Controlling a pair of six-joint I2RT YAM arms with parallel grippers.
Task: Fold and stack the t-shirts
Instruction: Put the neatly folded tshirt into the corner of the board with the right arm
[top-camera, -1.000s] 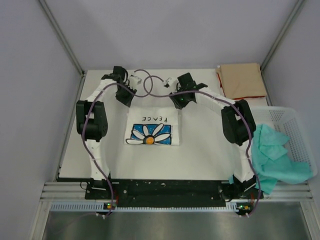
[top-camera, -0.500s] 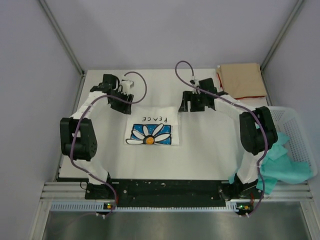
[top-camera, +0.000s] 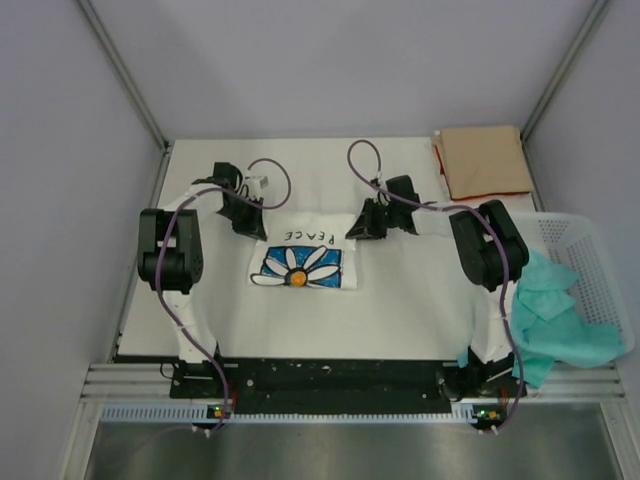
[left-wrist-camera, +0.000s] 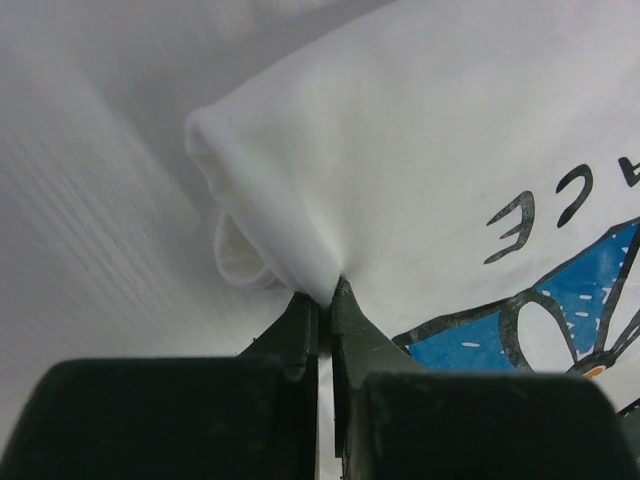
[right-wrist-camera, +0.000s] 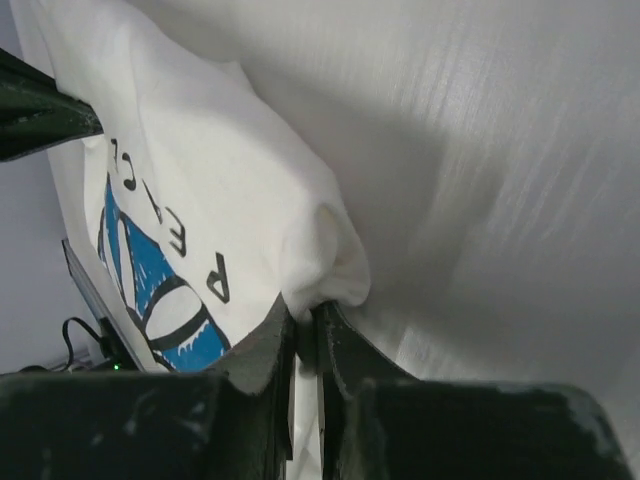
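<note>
Two claws, both clamped. The left claw (left-wrist-camera: 325, 295) has its jaws drawn together on a pinch of the white t-shirt (left-wrist-camera: 430, 150), taken at the very tips. A rolled corner of cloth bulges just ahead of the pinch and to one side. The right claw (right-wrist-camera: 305, 315) is likewise closed on the opposite corner, with a small puff of fabric just above its tips. In both wrist views only a thin ridge of cloth sits between the jaws. How many layers are caught cannot be told.

Between the two claws the garment lies folded flat on the tabletop (top-camera: 400, 310). The "PEACE" lettering is nearest the claws, and the blue daisy print lies beyond it toward the arm bases. Judged step: gripping this edge to carry it over for a further fold.

Outward of the right claw, well apart toward the far right corner, the tan t-shirt (top-camera: 487, 160) lies folded with its red edge showing. A white basket (top-camera: 590, 262) holding a teal cloth (top-camera: 550, 315) stands beside the right arm's base, well apart from both claws.

Hazards noted:
- Tip-only grip. A quick lift or pull could draw the cloth out of either claw.
- Partial layers. If only the upper plies are held, the lower ones would be left behind and the fold would open.
- Unequal travel. One claw leading the other would skew the edge and wrinkle the print.
- A cable (top-camera: 268, 178) loops near each wrist. A low pass could drag it over the cloth.
</note>
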